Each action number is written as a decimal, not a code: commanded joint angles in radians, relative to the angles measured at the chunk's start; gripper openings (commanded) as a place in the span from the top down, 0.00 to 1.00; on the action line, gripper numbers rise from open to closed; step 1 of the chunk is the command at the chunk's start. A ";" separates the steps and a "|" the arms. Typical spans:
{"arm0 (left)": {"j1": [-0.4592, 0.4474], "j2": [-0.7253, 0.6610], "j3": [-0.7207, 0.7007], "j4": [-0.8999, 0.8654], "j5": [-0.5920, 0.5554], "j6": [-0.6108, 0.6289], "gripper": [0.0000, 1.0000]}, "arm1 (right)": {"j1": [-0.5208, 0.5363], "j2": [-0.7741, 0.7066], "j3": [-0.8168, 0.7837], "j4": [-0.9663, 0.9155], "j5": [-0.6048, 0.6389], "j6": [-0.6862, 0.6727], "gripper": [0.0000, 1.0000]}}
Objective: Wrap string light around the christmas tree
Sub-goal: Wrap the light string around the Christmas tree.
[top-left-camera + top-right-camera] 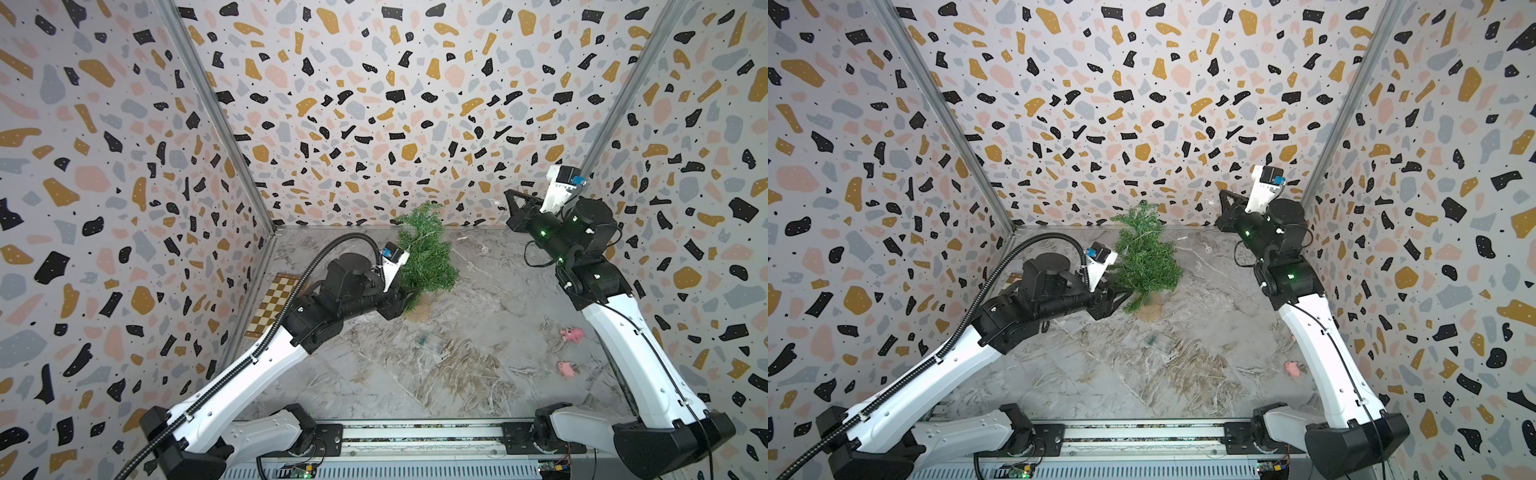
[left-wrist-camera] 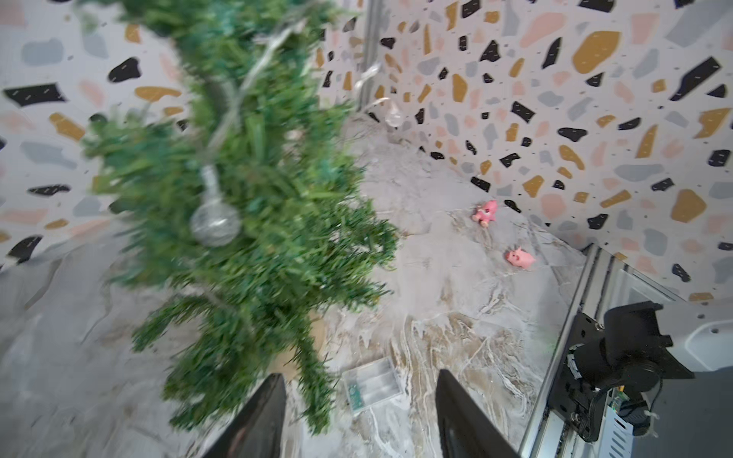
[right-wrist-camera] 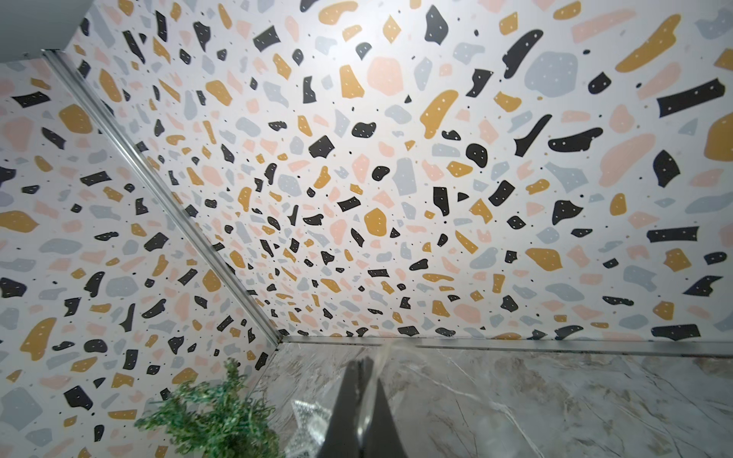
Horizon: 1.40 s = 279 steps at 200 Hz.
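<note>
**Left jaws apart beside the tree, right jaws pinching the wire off to its right**

Far left of the christmas tree [image 1: 428,253], a checkerboard [image 1: 274,303] lies against the wall, no part of the job. The left gripper [image 2: 359,412] is raised, just left of the tree's branches. Its fingers are spread and clamp nothing, probably so it can steady the trunk or take the wire. The string light [image 2: 232,115] lies draped over the tree's branches and leads off to the tree's right. The right gripper [image 3: 367,361] is raised well right of the tree, with its fingers closed on that pale wire. I judge it is held high and away to keep the strand taut and clear of the needles. A clear battery box [image 1: 430,343] lies in front of the tree, and two pink pigs [image 1: 571,334] lie farther right.
</note>
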 commanded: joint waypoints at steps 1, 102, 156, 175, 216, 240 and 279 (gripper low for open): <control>-0.050 0.069 0.069 0.128 0.019 0.088 0.37 | 0.023 -0.057 0.045 -0.015 -0.003 -0.026 1.00; -0.136 0.397 0.366 0.313 0.112 0.140 0.22 | 0.049 -0.194 -0.015 0.062 -0.124 -0.055 1.00; -0.136 0.477 0.438 0.362 0.121 0.187 0.24 | 0.050 -0.246 -0.059 0.126 -0.245 -0.043 1.00; -0.137 0.488 0.453 0.376 0.124 0.195 0.25 | 0.050 -0.250 -0.057 0.157 -0.294 -0.031 1.00; -0.136 0.502 0.473 0.432 0.117 0.216 0.30 | 0.052 -0.240 -0.093 0.236 -0.380 0.035 1.00; -0.136 0.521 0.495 0.445 0.134 0.220 0.46 | 0.051 -0.228 -0.105 0.258 -0.394 0.055 1.00; -0.137 0.515 0.481 0.451 0.169 0.207 0.83 | 0.051 -0.213 -0.124 0.271 -0.388 0.061 1.00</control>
